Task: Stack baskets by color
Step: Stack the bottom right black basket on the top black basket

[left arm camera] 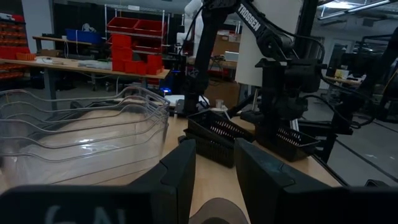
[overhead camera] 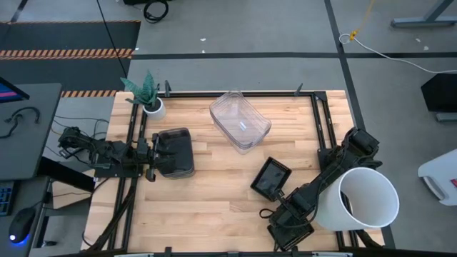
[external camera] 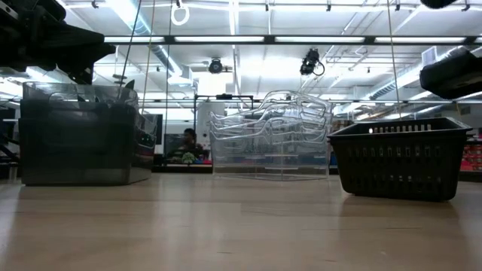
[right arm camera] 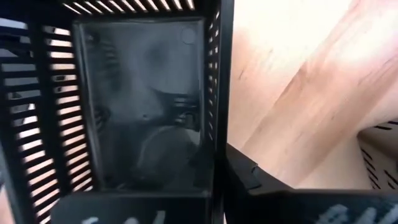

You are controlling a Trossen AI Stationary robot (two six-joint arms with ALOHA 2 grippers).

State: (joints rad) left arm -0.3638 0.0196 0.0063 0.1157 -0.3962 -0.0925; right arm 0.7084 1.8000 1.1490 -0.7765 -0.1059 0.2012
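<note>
1. Wooden planks make up your table point(overhead camera: 214, 193), with the plant pot point(overhead camera: 153, 107) standing at its far left corner.
2. Your left gripper point(overhead camera: 151, 155) sits at the table's left edge, at the left end of the smoky grey baskets point(overhead camera: 175, 151). From overhead you can't tell whether it holds their rim; in the left wrist view its fingers point(left arm camera: 180, 177) stand partly apart with a gap between them.
3. Those grey baskets rest on the table left of centre; in the low view they show as one dark translucent stack point(external camera: 79, 139).
4. Your clear baskets point(overhead camera: 240, 120) lie nested together at the far middle of the table, turned at an angle to the planks. The low view shows several rims layered one in another point(external camera: 271, 135).
5. Your black mesh basket point(overhead camera: 271, 178) sits near and right of centre, well apart from both other stacks, flat on the wood and skewed to the edges.
6. Your right gripper point(overhead camera: 285, 202) is at that basket's near right end. In the right wrist view one finger point(right arm camera: 249, 177) lies outside the mesh wall point(right arm camera: 219, 93), closed narrowly on it.
7. Beside the right arm, at the table's right edge, lies the white bucket point(overhead camera: 364, 200).
</note>
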